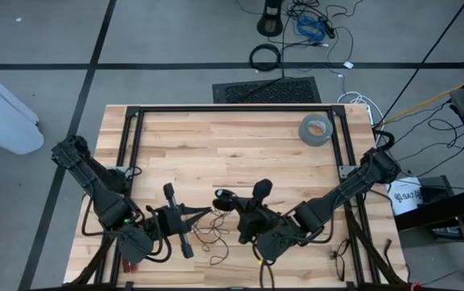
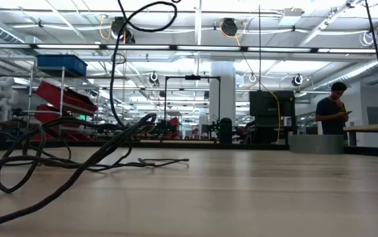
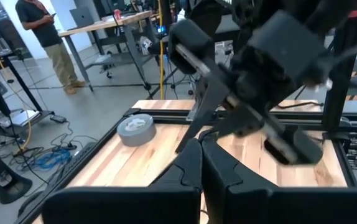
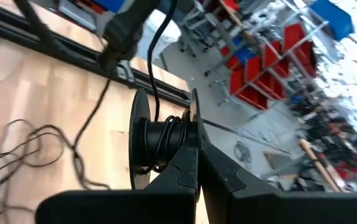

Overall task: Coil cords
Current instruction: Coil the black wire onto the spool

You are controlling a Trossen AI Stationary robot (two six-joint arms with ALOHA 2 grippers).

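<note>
1. High view: both my arms lean in over the near half of the wooden table [image 1: 216, 153], the left arm coming from eight o'clock and the right from four o'clock.
2. My left gripper [image 1: 208, 210] sits just left of the table's centre line, its fingers [image 3: 194, 168] clenched together; in the left wrist view they meet in a closed wedge with nothing that I can see between them.
3. My right gripper [image 1: 222, 196] faces it from close by, pointing toward nine o'clock. Its fingers [image 4: 194, 168] are pressed shut too.
4. Right wrist view: a black spool [image 4: 160, 140] stands just past my right fingertips, with turns of the thin black cord [image 1: 208, 238] wrapped round its middle. I think the fingertips are touching the spool, but the angle is poor and I cannot be sure.
5. From above, the rest of the cord lies in loose tangled loops on the wood at about six o'clock from the two grippers, between my arms.
6. Low view: those loops sprawl across the left side of the tabletop, and one strand rises up out of the top of the picture.
7. A grey roll of tape [image 1: 316, 128] lies flat toward two o'clock, well apart from the cord.
8. A person [image 2: 332, 108] stands in the room beyond the table.
</note>
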